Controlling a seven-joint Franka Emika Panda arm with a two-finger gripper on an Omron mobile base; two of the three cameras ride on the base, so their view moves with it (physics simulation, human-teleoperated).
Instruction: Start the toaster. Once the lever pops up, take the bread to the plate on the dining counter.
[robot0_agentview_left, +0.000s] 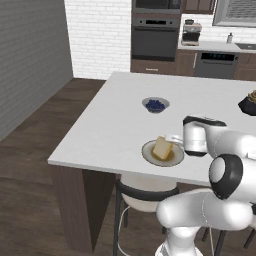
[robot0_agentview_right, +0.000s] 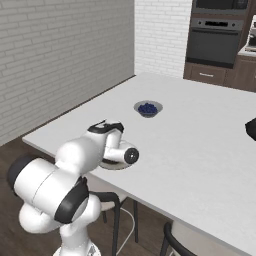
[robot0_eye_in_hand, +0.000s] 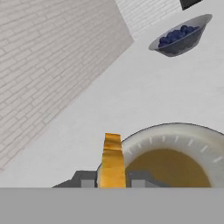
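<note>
**Bread held over the plate on the dining bench**

While the hand (robot0_eye_in_hand: 113, 183) hung low over the near edge of the bench (robot0_agentview_left: 115, 120), its two fingers were clamped on a slice of bread (robot0_eye_in_hand: 112, 161), seen edge-on in the hand view as a tall golden crust standing between the dark tips. From the left base view the same slice showed its pale face, tilted over the plate (robot0_agentview_left: 148, 155), though whether it touched the plate could not be told. The right base view hid both bread and most of the plate behind the arm's white wrist. A small bowl of blueberries (robot0_agentview_left: 155, 105) sat farther in on the bench, well apart from the plate. At the right edge of both base views a dark object (robot0_agentview_left: 248, 104) rested on the bench top.
</note>
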